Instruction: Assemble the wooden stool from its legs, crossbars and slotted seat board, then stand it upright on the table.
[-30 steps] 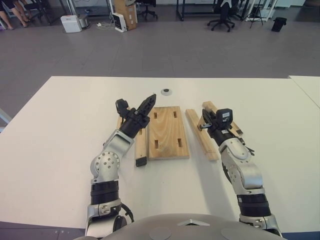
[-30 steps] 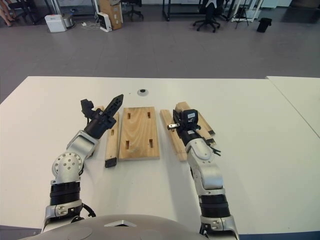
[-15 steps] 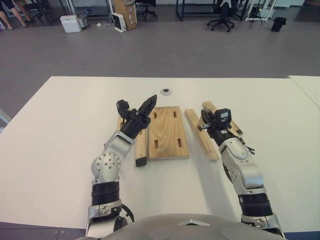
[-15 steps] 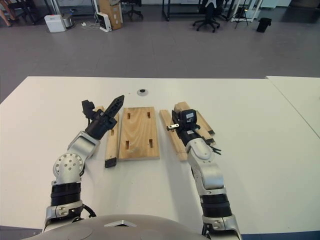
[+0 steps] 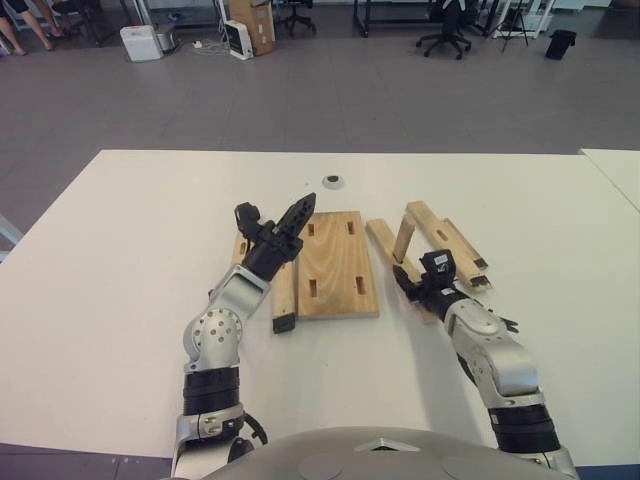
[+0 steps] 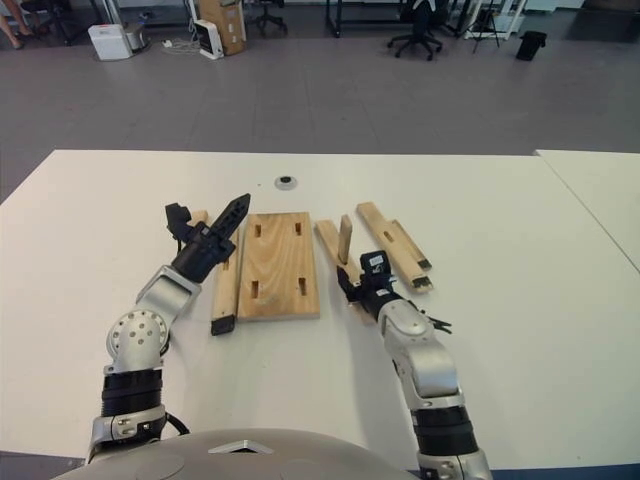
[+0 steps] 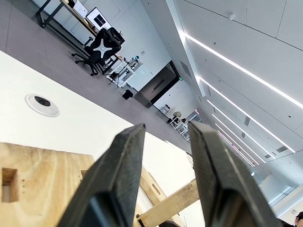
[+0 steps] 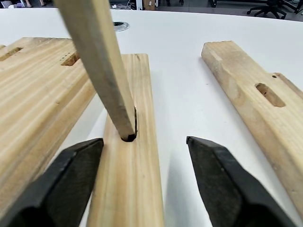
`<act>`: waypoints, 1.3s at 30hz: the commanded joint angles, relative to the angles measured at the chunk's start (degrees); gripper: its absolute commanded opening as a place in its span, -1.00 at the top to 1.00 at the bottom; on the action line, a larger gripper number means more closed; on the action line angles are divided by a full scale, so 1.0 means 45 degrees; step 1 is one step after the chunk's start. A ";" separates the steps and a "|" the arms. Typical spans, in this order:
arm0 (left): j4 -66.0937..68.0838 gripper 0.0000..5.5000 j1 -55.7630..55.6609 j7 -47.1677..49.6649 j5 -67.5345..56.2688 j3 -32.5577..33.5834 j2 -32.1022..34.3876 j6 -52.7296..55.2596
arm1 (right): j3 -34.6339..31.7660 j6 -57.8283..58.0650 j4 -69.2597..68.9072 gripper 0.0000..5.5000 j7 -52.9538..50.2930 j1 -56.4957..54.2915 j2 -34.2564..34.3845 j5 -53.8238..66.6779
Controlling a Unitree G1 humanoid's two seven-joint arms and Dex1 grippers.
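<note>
The slotted seat board (image 5: pixel 338 263) lies flat in the middle of the table. One leg (image 5: pixel 283 290) with a black foot lies along its left side, under my raised left gripper (image 5: pixel 292 216), which is open by a narrow gap and empty. Right of the board lies another leg (image 8: pixel 132 142) with a crossbar (image 5: pixel 403 238) stuck in its slot, leaning upright. My right gripper (image 8: pixel 147 161) is open, low over the near end of that leg, its fingers (image 8: pixel 71 175) on either side of it and clear of the crossbar. One more leg and a loose crossbar lie farther right.
A round cable grommet (image 5: pixel 332 182) sits in the tabletop beyond the board. A second table's corner (image 5: pixel 615 170) shows at the far right. White tabletop (image 5: pixel 120 250) stretches wide on both sides and toward me.
My right gripper has drawn back toward me and dropped low, now open. The crossbar it was holding now stands in the leg's slot. The left arm has barely moved.
</note>
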 commanded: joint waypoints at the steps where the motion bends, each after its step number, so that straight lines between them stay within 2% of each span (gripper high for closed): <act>1: -0.0195 0.41 0.0184 0.0134 0.0141 -0.0066 -0.0032 -0.0121 | -0.0390 0.1343 -0.1139 -0.41 0.0447 0.0089 -0.0637 0.0333; 12: -0.0242 0.41 0.0344 0.0258 0.0367 -0.0167 -0.0009 -0.0390 | -0.0330 0.3082 -0.1611 -0.41 0.0959 0.0650 -0.0930 0.0676; 18: -0.0189 0.41 0.0274 0.0193 0.0432 -0.0128 0.0037 -0.0339 | -0.0162 0.2820 -0.1522 -0.05 0.1289 0.0933 -0.1161 0.0595; 20: -0.0084 0.41 0.0171 0.0161 0.0480 -0.0149 0.0049 -0.0349 | 0.0015 0.2743 -0.1594 0.14 0.1447 0.0912 -0.1246 0.0564; 22: -0.0023 0.41 0.0070 0.0117 0.0545 -0.0212 0.0063 -0.0343 | 0.0229 0.2698 -0.1596 0.24 0.1681 0.0916 -0.1367 0.0580; 25: 0.0061 0.41 -0.0029 0.0061 0.0614 -0.0192 0.0097 -0.0344 | 0.0263 0.2637 -0.1464 0.24 0.1873 0.0928 -0.1387 0.0657; 29: 0.0345 0.41 -0.0362 -0.0092 0.0726 0.0010 0.0417 -0.0389 | -0.0773 0.2325 -0.1255 0.24 0.2267 0.0009 -0.1238 0.1419; 33: 0.1406 0.41 -0.1480 -0.0482 0.1230 0.0664 0.1544 -0.0945 | -0.3512 0.2135 -0.0666 0.25 0.3128 -0.2962 -0.1584 0.3676; 36: 0.2590 0.41 -0.3060 -0.0823 0.1452 0.0980 0.2057 -0.1332 | -0.4595 0.3013 -0.1155 0.25 0.3706 -0.4376 -0.1336 0.6187; 39: 0.2988 0.41 -0.4774 -0.1000 0.0832 0.0985 0.2299 -0.0492 | -0.5337 0.4120 -0.1349 0.25 0.3763 -0.5495 -0.1081 0.9047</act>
